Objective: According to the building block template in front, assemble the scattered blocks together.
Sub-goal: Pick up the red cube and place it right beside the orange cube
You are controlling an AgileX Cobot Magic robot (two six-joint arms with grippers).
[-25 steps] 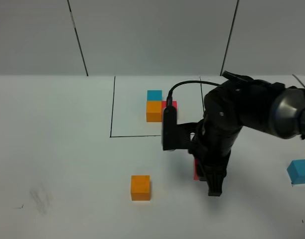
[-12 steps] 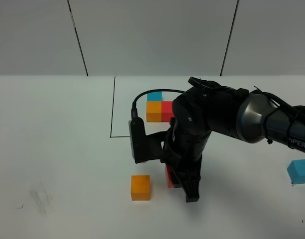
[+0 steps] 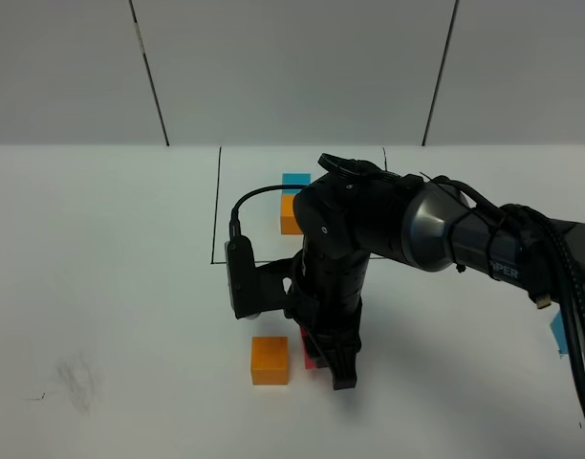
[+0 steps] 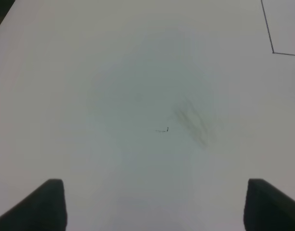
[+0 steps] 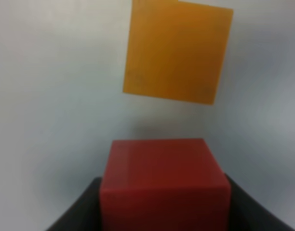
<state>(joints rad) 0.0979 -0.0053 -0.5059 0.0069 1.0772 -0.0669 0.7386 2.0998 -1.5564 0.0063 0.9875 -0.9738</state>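
My right gripper (image 3: 333, 373) reaches across the middle and is shut on the red cube (image 3: 311, 357), held low just right of the loose orange cube (image 3: 270, 360). In the right wrist view the red cube (image 5: 164, 183) sits between the dark fingers (image 5: 82, 209), with the orange cube (image 5: 178, 50) a small gap beyond it. The template (image 3: 293, 203) lies inside the black outline (image 3: 216, 206); its blue and orange cubes show, and its red one is hidden by the arm. The loose light blue cube (image 3: 557, 333) is at the far right, mostly hidden by a cable. My left gripper (image 4: 154, 207) is open over bare table.
The white table (image 3: 111, 287) has a grey smudge (image 3: 77, 381) at the front left, also seen in the left wrist view (image 4: 193, 120). The right arm's bulk (image 3: 369, 229) and a cable cover the centre. A corner of the black outline (image 4: 273, 50) shows in the left wrist view.
My right arm has moved left with the red cube, from well right of the orange cube to close beside it. The orange cube has not moved.
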